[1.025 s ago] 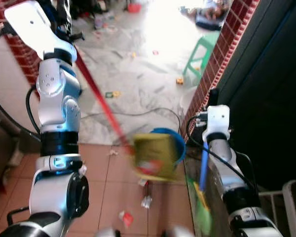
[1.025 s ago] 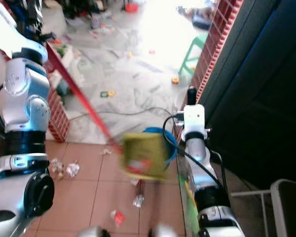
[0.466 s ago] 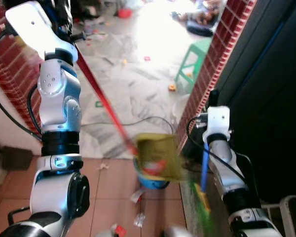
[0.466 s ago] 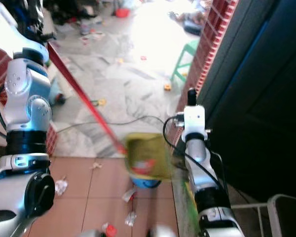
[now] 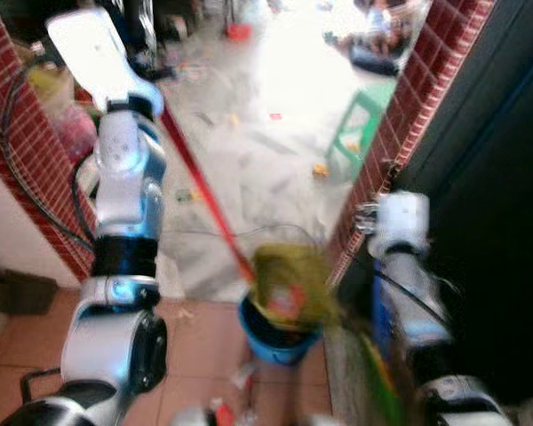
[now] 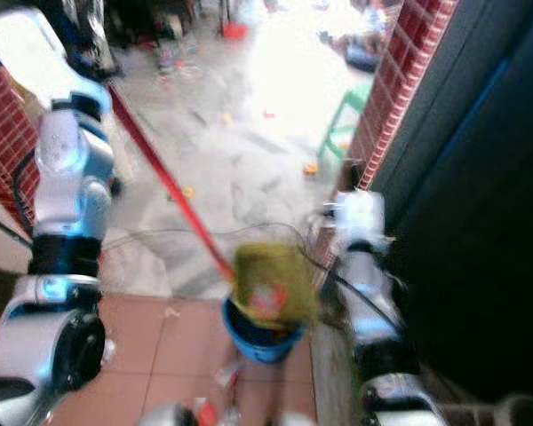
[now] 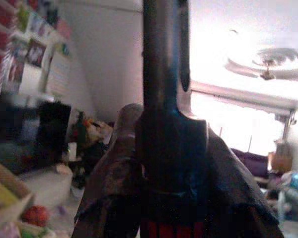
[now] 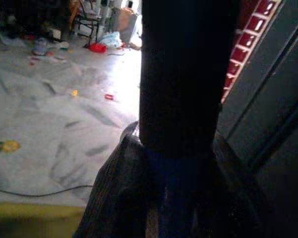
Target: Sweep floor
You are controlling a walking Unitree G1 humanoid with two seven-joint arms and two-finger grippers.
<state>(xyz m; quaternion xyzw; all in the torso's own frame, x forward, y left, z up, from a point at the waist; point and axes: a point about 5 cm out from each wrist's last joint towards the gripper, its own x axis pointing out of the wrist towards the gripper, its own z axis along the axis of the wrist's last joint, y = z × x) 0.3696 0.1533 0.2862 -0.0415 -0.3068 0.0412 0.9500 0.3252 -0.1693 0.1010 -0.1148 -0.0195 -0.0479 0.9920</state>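
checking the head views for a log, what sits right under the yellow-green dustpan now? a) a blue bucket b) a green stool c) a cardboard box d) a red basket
a: the blue bucket stands on the tiled floor directly below the dustpan at the end of the red handle.

Motion blur smears the yellow dustpan and the right arm beyond detail, the blue bucket sits half hidden behind the dustpan, the floor litter is too small to identify, and the dustpan's red handle runs up to the left gripper.
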